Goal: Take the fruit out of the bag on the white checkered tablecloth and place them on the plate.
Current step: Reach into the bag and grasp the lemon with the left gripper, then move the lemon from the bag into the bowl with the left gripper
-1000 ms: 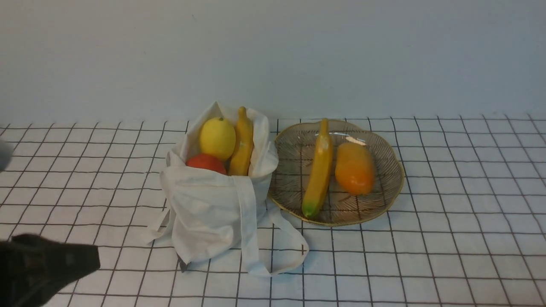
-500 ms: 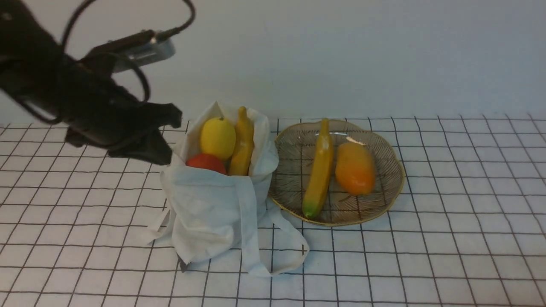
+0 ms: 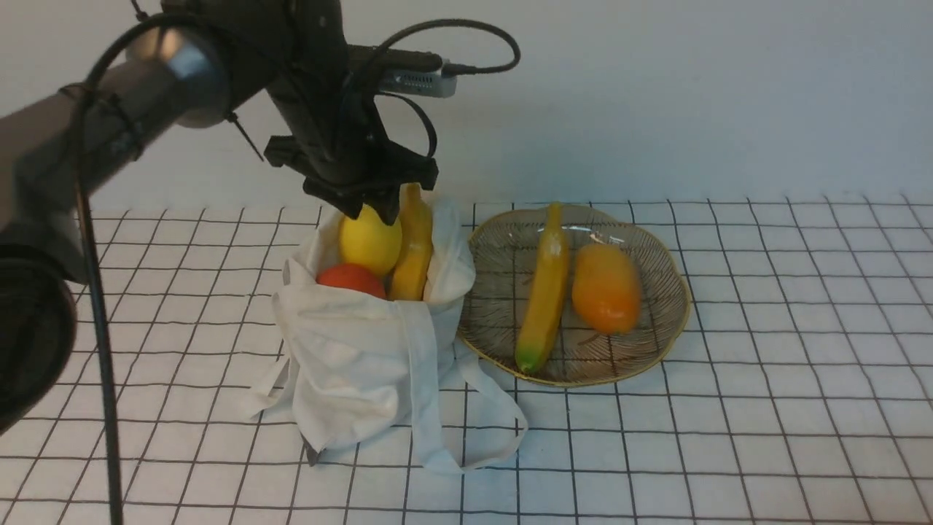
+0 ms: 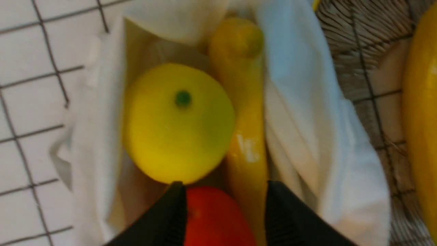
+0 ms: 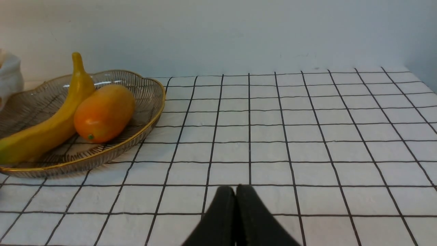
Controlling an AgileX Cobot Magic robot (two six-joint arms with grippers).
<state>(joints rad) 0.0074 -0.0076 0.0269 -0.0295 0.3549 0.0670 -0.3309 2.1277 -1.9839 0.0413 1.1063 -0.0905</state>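
The off-white bag [image 3: 357, 364] stands open on the white checkered tablecloth [image 3: 765, 408]. Inside it are a yellow lemon [image 3: 370, 240], a red-orange fruit [image 3: 351, 280] and a stubby yellow banana [image 3: 414, 248]. My left gripper [image 3: 372, 213] hovers open just above the lemon, holding nothing. In the left wrist view the lemon [image 4: 177, 123], the red fruit [image 4: 215, 218] and the banana [image 4: 244, 112] lie below the open gripper [image 4: 225, 191]. The plate [image 3: 656, 321] sits to the right of the bag. My right gripper [image 5: 235, 193] is shut and empty, low over the cloth, outside the front view.
A long green-tipped banana [image 3: 543, 292] and an oblong orange mango [image 3: 605, 287] lie on the plate. The bag's strap handles [image 3: 503, 430] trail onto the cloth in front. A plain wall stands behind the table.
My left arm has swung in from the near left corner and across to the right, and now hangs over the bag's mouth. The fruit and bag have not moved.
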